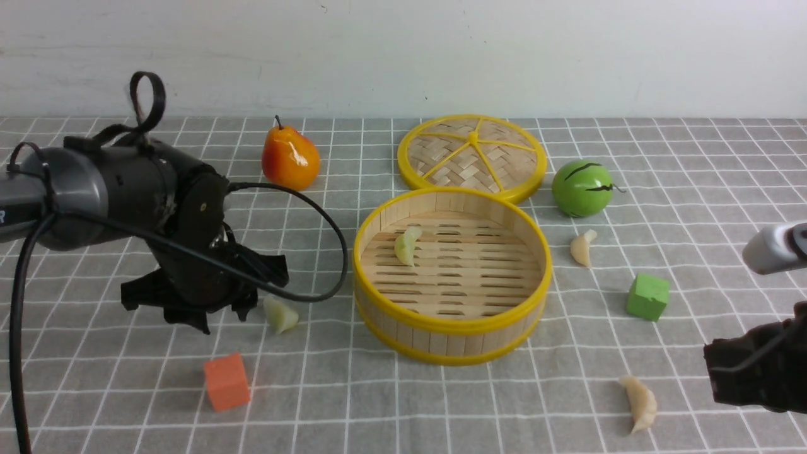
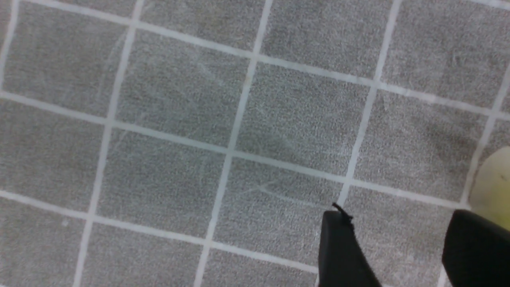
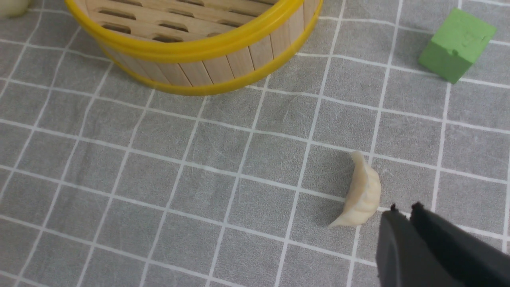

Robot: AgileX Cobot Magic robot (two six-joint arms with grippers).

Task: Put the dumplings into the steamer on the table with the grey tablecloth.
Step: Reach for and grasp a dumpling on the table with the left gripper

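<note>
The steamer [image 1: 451, 325] stands mid-table on the grey tablecloth [image 1: 353, 391]. One pale green dumpling [image 1: 407, 246] lies inside it. A second greenish dumpling [image 1: 280, 314] lies on the cloth left of the steamer, just beside my left gripper [image 1: 217, 315]. In the left wrist view this gripper [image 2: 398, 223] is open and empty, low over the cloth, and the dumpling [image 2: 492, 187] lies outside one finger. Two cream dumplings lie right of the steamer, one far [image 1: 583, 248] and one near [image 1: 640, 403]. My right gripper [image 3: 404, 209] is shut and empty, well above the cloth, to the right of the near cream dumpling [image 3: 360, 191].
The woven lid [image 1: 471, 154] leans behind the steamer. A pear [image 1: 290, 157] and a green ball [image 1: 582, 188] sit at the back. An orange cube [image 1: 227, 381] lies front left and a green cube [image 1: 647, 296] right of the steamer.
</note>
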